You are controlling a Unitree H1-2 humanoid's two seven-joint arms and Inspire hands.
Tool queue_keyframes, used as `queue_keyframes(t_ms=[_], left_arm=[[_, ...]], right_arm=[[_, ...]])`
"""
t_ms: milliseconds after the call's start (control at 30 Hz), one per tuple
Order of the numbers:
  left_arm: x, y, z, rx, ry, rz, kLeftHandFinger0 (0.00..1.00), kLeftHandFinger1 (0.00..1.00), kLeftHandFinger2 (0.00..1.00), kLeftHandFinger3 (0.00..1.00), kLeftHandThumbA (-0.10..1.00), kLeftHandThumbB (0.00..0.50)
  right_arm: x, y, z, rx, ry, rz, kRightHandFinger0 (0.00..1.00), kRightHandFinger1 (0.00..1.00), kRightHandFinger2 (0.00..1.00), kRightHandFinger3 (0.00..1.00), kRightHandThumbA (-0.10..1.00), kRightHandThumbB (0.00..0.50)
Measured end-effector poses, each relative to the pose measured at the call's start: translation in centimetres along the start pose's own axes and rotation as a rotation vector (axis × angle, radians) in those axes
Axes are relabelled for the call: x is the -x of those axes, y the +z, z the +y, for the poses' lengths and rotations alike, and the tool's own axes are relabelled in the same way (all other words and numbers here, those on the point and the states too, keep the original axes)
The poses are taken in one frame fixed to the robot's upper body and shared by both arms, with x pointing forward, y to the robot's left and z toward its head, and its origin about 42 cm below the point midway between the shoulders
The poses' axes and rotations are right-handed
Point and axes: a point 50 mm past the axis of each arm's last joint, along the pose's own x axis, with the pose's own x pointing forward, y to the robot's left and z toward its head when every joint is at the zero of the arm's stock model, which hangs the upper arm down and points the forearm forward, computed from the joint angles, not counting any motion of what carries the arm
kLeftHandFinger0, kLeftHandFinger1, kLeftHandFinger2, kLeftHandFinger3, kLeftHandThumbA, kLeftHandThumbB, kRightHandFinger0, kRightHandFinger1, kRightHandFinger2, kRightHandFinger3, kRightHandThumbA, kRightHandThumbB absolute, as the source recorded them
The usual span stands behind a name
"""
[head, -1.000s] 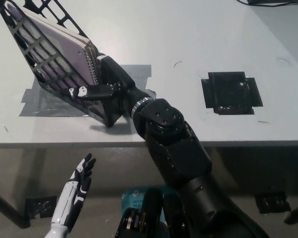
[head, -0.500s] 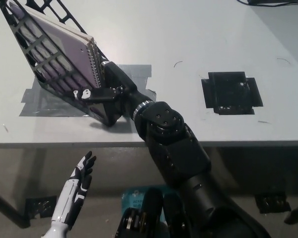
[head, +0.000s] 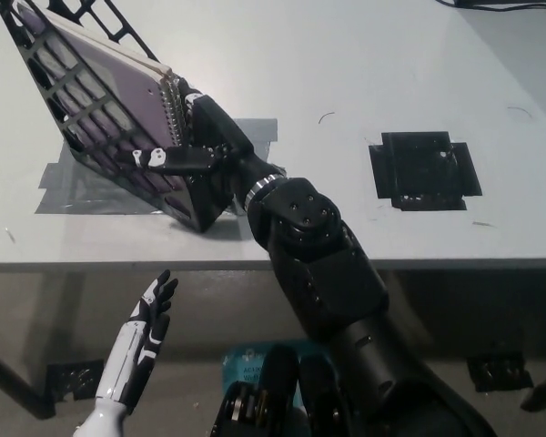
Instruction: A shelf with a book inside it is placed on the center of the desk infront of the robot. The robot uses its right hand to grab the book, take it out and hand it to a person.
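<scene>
- Head view, task object: spiral-bound book (head: 109, 91) with a lilac cover sits inside the black lattice shelf (head: 73, 146) at the far left of the desk (head: 364, 73). The shelf leans over strips of grey tape (head: 82, 187), its near lower corner close to the desk's near edge.
- Head view, step in hand: grasping the book at its spiral edge, before extraction. Judgement: to do this well, the grip should be firm on both faces of the book, and the pull should run along the shelf's slot, out to the right, not across it. Otherwise the light shelf is likely to lift or drag with the book.
- Head view, right hand (head: 196, 146): black, wrapped around the book's right spiral edge. One digit lies across the front lattice and the rest go behind. The fingers look clasped on the book; contact with the shelf frame too cannot be excluded.
- Head view, left hand (head: 150, 314): white, resting below the desk edge at near left, fingers (head: 161, 289) spread, empty.
</scene>
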Motion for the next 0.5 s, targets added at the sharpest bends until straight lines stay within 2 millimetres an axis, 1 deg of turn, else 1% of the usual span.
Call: queue_keyframes(t_ms=[33, 67, 100, 133, 167, 200, 233, 267, 300, 367, 400, 500], left_arm=[[0.0, 0.0, 0.0, 0.0, 0.0, 0.0, 1.0, 1.0, 1.0, 1.0, 1.0, 0.295], [0.0, 0.0, 0.0, 0.0, 0.0, -0.001, 1.0, 1.0, 1.0, 1.0, 1.0, 0.295], [-0.1, 0.0, 0.0, 0.0, 0.0, -0.002, 1.0, 1.0, 1.0, 1.0, 1.0, 0.3], [-0.1, 0.1, 0.0, 0.0, 0.0, -0.003, 1.0, 1.0, 1.0, 1.0, 1.0, 0.307], [-0.2, 0.1, 0.0, 0.0, 0.0, -0.004, 1.0, 1.0, 1.0, 1.0, 1.0, 0.309], [-0.2, 0.1, 0.0, 0.001, 0.0, -0.005, 1.0, 1.0, 1.0, 1.0, 1.0, 0.32], [-0.3, 0.1, 0.0, 0.001, 0.001, -0.007, 1.0, 1.0, 1.0, 1.0, 1.0, 0.322], [-0.4, 0.2, 0.0, 0.0, 0.001, -0.009, 1.0, 1.0, 1.0, 1.0, 1.0, 0.327], [-0.4, 0.2, 0.1, 0.0, 0.001, -0.01, 1.0, 1.0, 1.0, 1.0, 1.0, 0.318], [-0.5, 0.2, 0.1, 0.0, 0.001, -0.011, 1.0, 1.0, 1.0, 1.0, 1.0, 0.309], [-0.5, 0.2, 0.1, -0.001, 0.0, -0.011, 1.0, 1.0, 1.0, 1.0, 1.0, 0.309], [-0.5, 0.2, 0.1, -0.002, 0.0, -0.012, 1.0, 1.0, 1.0, 1.0, 1.0, 0.307]], right_arm=[[0.0, -0.1, 0.0, 0.003, -0.002, 0.002, 0.47, 0.45, 0.48, 0.51, 0.62, 0.253], [0.0, -0.1, 0.0, 0.005, -0.004, 0.004, 0.39, 0.4, 0.45, 0.46, 0.52, 0.237], [-0.1, -0.2, -0.1, 0.009, -0.005, 0.008, 0.28, 0.34, 0.4, 0.36, 0.22, 0.209], [-0.2, -0.3, -0.1, 0.017, -0.008, 0.012, 0.2, 0.27, 0.31, 0.24, 0.03, 0.183], [-0.3, -0.3, -0.3, 0.034, -0.011, 0.017, 0.05, 0.2, 0.38, 0.33, -0.07, 0.177], [-0.5, -0.2, -0.3, 0.057, -0.011, 0.023, 0.01, 0.11, 0.46, 0.43, -0.09, 0.174], [-0.6, -0.1, -0.4, 0.094, -0.007, 0.028, 0.0, 0.16, 0.57, 0.54, -0.1, 0.173], [-0.8, 0.2, -0.6, 0.142, -0.006, 0.032, 0.0, 0.18, 0.65, 0.59, -0.1, 0.176], [-1.0, 0.4, -0.7, 0.179, -0.003, 0.033, 0.0, 0.3, 0.77, 0.71, -0.1, 0.154], [-1.3, 0.6, -0.9, 0.239, 0.001, 0.042, 0.01, 0.38, 0.78, 0.77, -0.1, 0.135], [-1.4, 0.7, -1.1, 0.265, 0.0, 0.047, 0.03, 0.43, 0.81, 0.8, -0.1, 0.114], [-1.6, 0.6, -1.2, 0.301, -0.002, 0.056, 0.02, 0.47, 0.81, 0.84, -0.1, 0.11]])
